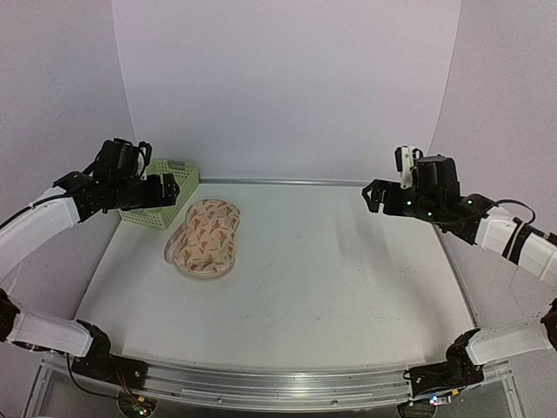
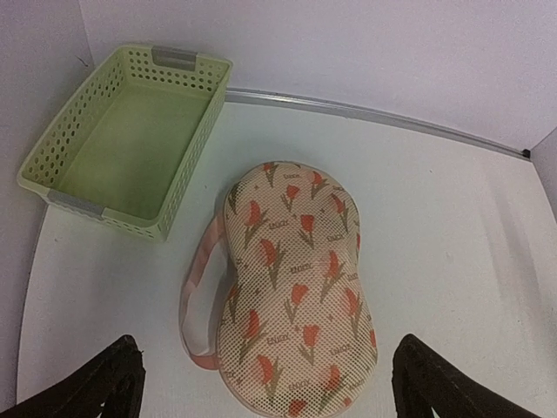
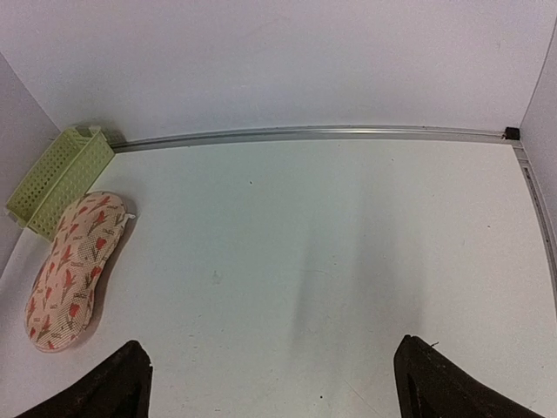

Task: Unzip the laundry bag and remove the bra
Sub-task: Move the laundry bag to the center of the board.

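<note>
The laundry bag [image 1: 206, 236], a cream-peach mesh pouch with red tulip print and a pink loop strap, lies flat on the white table at the left. It also shows in the left wrist view [image 2: 296, 287] and small in the right wrist view [image 3: 72, 268]. It looks closed; the bra is hidden. My left gripper [image 1: 170, 189] hovers high above the basket and the bag's far end, open and empty; its fingertips [image 2: 113, 379] frame the bag from above. My right gripper [image 1: 376, 196] hovers high at the right, open and empty, far from the bag.
A light-green plastic lattice basket [image 1: 178, 180] stands empty at the back left, near the bag's far end; it also shows in the left wrist view [image 2: 130, 144]. A metal rail [image 1: 287, 182] runs along the table's back edge. White walls enclose the table.
</note>
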Available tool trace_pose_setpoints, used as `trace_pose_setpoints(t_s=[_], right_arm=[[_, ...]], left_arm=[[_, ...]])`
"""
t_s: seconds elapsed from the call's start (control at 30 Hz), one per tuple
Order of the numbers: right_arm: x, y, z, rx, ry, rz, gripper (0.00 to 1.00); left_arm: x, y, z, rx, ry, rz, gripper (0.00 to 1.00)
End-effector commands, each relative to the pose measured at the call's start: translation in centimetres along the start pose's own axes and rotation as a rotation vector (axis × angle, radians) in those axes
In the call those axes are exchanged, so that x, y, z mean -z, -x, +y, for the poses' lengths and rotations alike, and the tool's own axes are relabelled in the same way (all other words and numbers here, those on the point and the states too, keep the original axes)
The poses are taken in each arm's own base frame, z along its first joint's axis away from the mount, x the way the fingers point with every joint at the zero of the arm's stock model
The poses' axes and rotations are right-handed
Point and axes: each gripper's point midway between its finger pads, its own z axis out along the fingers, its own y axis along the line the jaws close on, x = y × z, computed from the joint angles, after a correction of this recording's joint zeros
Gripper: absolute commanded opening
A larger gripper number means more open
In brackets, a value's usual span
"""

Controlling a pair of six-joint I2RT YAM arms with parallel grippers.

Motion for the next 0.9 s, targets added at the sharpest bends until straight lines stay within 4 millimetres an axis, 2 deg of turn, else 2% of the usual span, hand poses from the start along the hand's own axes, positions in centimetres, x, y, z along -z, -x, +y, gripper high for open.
trace_pose_setpoints(t_s=[0.0, 0.2, 0.33, 0.57, 0.73, 0.87], right_arm=[[1.1, 3.6, 2.4, -0.017, 0.097, -0.083, 0.98], [0.4, 3.5, 3.8, 0.012, 0.161, -0.068, 0.98], [-0.2, 3.3, 5.6, 0.025, 0.255, -0.048, 0.98], [-2.0, 2.2, 9.0, 0.004, 0.378, -0.003, 0.97], [-3.8, 0.0, 11.7, -0.010, 0.421, 0.071, 0.97], [-4.5, -1.4, 13.0, -0.018, 0.443, 0.112, 0.98]], left_arm=[[0.2, 2.0, 0.7, 0.043, 0.068, -0.061, 1.00], [-1.1, 2.6, 2.2, 0.048, 0.181, -0.076, 1.00], [-2.5, 3.1, 2.5, 0.057, 0.221, -0.075, 1.00], [-6.6, 2.2, 2.6, 0.083, 0.222, 0.002, 0.99], [-10.6, 0.6, 2.5, 0.100, 0.199, 0.097, 0.96], [-13.7, -0.7, 2.0, 0.120, 0.167, 0.170, 0.92]])
